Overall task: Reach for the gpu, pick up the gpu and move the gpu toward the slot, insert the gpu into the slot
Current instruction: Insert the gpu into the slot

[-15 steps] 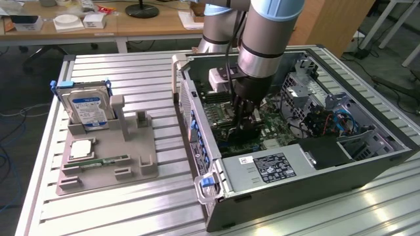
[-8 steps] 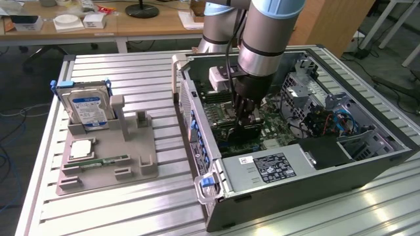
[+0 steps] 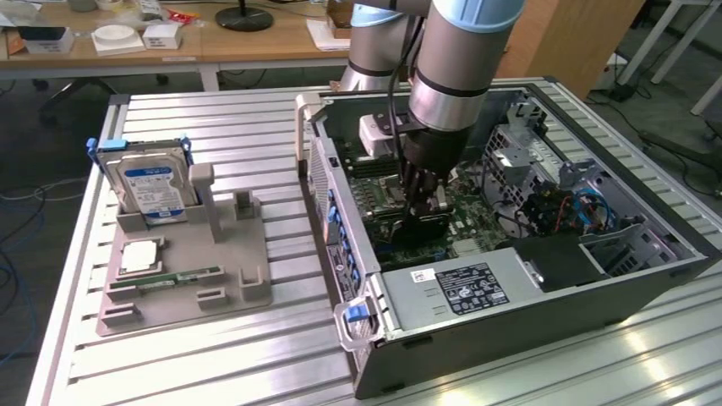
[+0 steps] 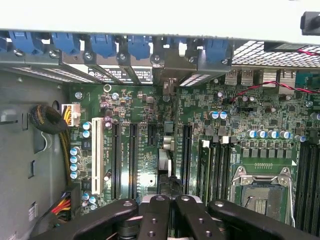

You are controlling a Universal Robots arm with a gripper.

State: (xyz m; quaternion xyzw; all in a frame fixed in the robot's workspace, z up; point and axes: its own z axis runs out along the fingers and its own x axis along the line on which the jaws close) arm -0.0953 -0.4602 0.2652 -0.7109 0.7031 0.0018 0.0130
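The gpu (image 4: 166,162) is inside the open computer case (image 3: 542,313). It stands on its thin edge over the green motherboard (image 4: 145,115). In the wrist view you look straight down on its top edge. It runs as a thin line between two of the long black slots (image 4: 133,160). Its metal end reaches the back wall of the case, by the row of blue clips (image 4: 102,44). In the exterior view you see the gpu (image 3: 415,230) as a dark flat card hanging just under the gripper. The card hides the slot, so you cannot tell if the card is pushed all the way in.

Your gripper (image 4: 170,200) has the gpu pinched. Its two black fingers (image 4: 154,210) are squeezed close together, with the top edge of the card between them. In the exterior view the gripper (image 3: 420,211) points straight down into the case from the big grey arm (image 3: 451,76).

Next to the card you can see the silver CPU socket (image 4: 260,192). On the other side is one white slot (image 4: 96,155).

Outside the case, on the exterior view's left, a grey holder (image 3: 215,279) sits on the metal table (image 3: 226,127). A hard drive (image 3: 152,186) with a blue label stands upright in it. A small green memory stick (image 3: 181,277) stands on its long edge in it.
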